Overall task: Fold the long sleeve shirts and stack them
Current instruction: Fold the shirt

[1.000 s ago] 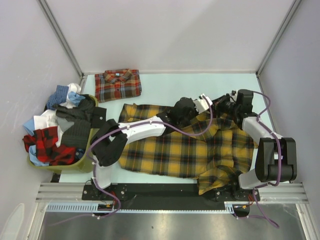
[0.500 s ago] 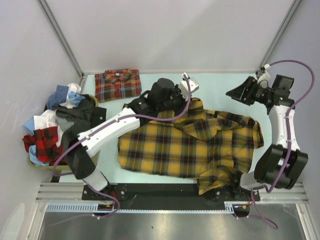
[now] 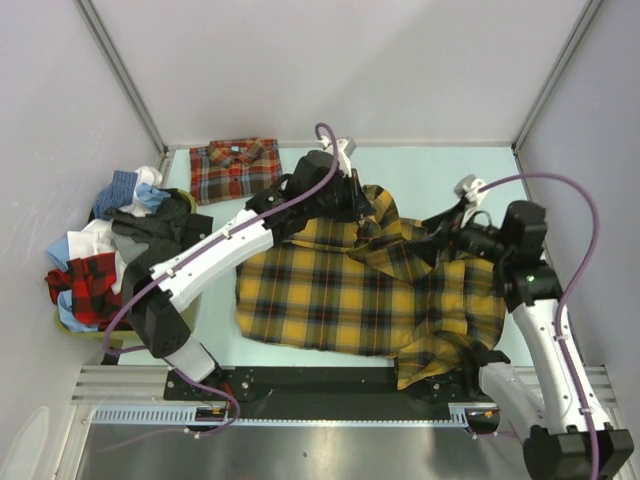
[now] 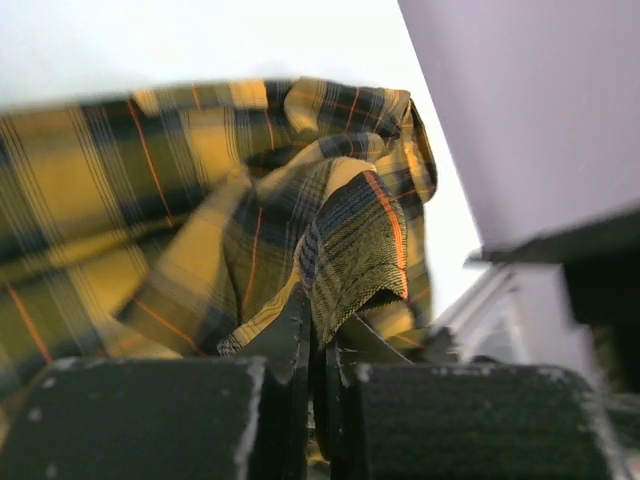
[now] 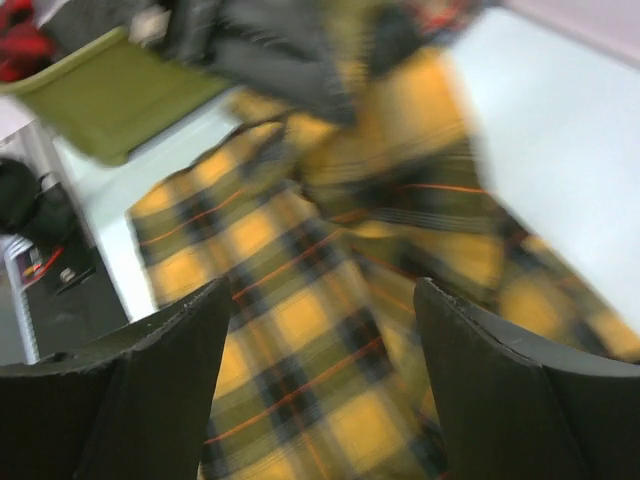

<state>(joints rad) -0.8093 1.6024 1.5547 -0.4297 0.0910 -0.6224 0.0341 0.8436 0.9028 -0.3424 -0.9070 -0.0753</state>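
Top external view: the yellow-and-black shirt (image 3: 340,300) lies spread and rumpled across the middle of the bench (image 3: 440,170). At its far edge the left jaws are pinched tight on a raised fold of it (the left wrist view shows the cloth wedged between them). The right jaws gape wide over its right part, holding nothing. The red-orange shirt (image 3: 235,170) sits folded at the far left corner, and a green basket (image 3: 150,330) of clothes stands at the left.

Smeared by motion all through the right wrist view, yellow-and-black shirt (image 5: 300,330) and green bin (image 5: 110,90) alike (weave and edges unreadable), and from above, left gripper (image 4: 322,345) fingertips buried under wrist and cloth.
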